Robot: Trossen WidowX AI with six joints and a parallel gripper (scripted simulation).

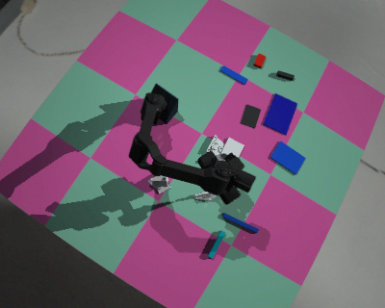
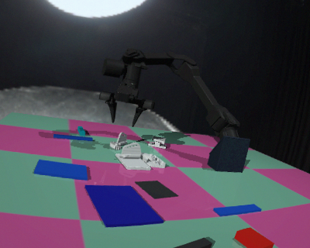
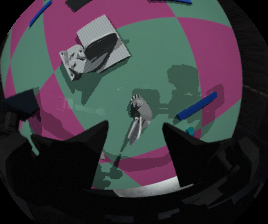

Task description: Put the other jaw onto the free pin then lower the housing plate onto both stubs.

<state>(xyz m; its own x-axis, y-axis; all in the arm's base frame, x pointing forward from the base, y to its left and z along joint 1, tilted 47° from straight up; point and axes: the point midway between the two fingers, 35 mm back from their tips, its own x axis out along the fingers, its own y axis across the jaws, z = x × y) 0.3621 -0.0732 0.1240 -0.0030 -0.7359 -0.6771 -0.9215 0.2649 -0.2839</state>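
The white base (image 2: 154, 160) (image 3: 73, 61) (image 1: 215, 144) carries small raised details. Beside it a ribbed flat part (image 2: 134, 163) (image 3: 95, 29) (image 1: 234, 146) lies with an upright curved piece (image 2: 131, 150) (image 3: 100, 49); how the mounted jaw sits on its pin is unclear. The loose toothed jaw (image 1: 204, 196) (image 2: 118, 142) (image 3: 143, 111) lies apart from the base. Another white part (image 1: 160, 184) (image 2: 158, 143), perhaps the housing plate, lies nearer the arm's base. My gripper (image 2: 123, 124) (image 3: 135, 124) is open and empty, well above the loose jaw; the arm hides its fingertips in the top view.
A blue bar (image 1: 240, 223) (image 3: 197, 105) and a teal bar (image 1: 217, 244) lie beyond the loose jaw. Blue slabs (image 1: 280, 114) (image 1: 287, 158), a dark plate (image 1: 250, 116), another blue bar (image 1: 233, 75), a red block (image 1: 260, 61) and a black block (image 1: 285, 76) lie on the far side.
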